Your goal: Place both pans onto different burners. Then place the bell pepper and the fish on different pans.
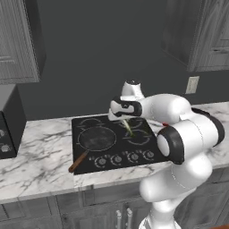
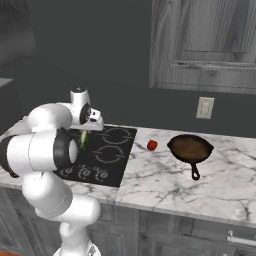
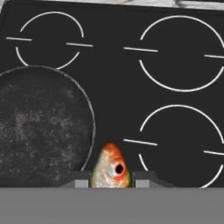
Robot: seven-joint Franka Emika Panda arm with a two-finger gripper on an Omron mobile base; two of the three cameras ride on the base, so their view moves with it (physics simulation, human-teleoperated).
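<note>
Gripper [image 3: 111, 183] clamped on fish [image 3: 110, 168], above cooktop [image 3: 113, 92], seemingly beside black pan [image 3: 41, 127]

Fish [image 3: 110, 168]: tail cut off by the lower band. Black pan [image 3: 41, 127]: apparently cropped at left edge, handle unseen.

One pan [image 1: 96, 138] sits on the cooktop [image 1: 114, 159], front left burner; the fish [image 1: 128, 127] hangs above the cooktop's middle; the pepper [image 2: 152, 145] lies between cooktop and second pan [image 2: 190, 148] on the tabletop [image 2: 165, 175]
</note>
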